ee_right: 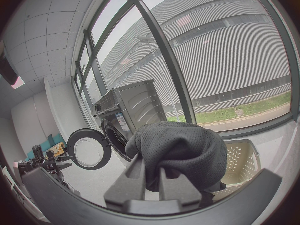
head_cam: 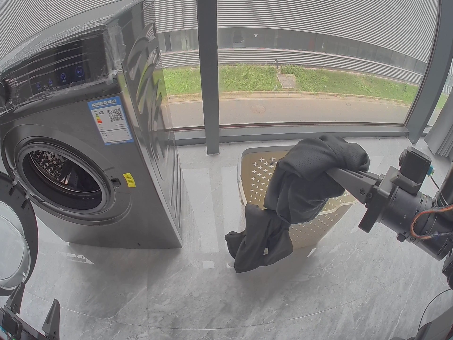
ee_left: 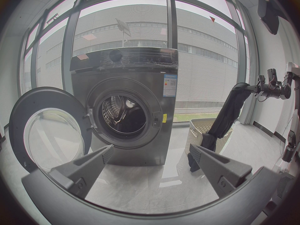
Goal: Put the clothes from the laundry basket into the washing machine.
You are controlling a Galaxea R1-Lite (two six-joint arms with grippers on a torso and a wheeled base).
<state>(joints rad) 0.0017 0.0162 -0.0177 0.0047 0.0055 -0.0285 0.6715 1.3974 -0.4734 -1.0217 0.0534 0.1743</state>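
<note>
Above laundry basket [head_cam: 257,173], right claw [ee_right: 150,168] clamped on dark garment [head_cam: 302,185]; left claw [ee_left: 150,148] wide apart, empty.

You have a pale marble floor [head_cam: 141,289] carrying the washing machine [head_cam: 137,175] on the robot's left and the laundry basket [head_cam: 255,168] near it, by the window.
</note>
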